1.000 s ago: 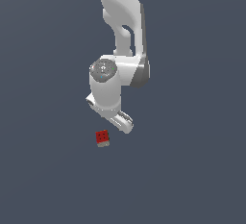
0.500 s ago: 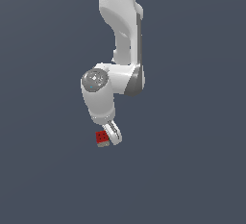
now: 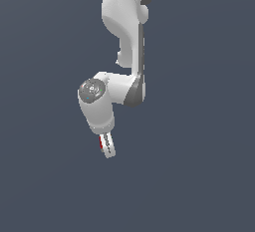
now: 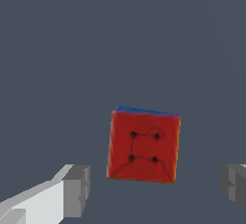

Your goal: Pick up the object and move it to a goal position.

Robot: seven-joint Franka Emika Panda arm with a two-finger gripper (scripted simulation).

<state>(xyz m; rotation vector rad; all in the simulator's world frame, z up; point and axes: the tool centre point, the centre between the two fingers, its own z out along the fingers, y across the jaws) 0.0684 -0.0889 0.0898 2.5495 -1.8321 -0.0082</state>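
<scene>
Red block (image 4: pixel 143 144), four dark dots joined by thin lines on its face, lies on the grey surface (image 4: pixel 72 50) between the fingers (image 4: pixel 77 191) of the pincer (image 3: pixel 106 147), spread wide with gaps either side, touching nothing; exterior view shows only a red sliver.

One red block (image 4: pixel 143 144), one gripper (image 4: pixel 153 189)

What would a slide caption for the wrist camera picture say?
Open gripper with its fingers on either side of the red block, not yet touching it.
</scene>
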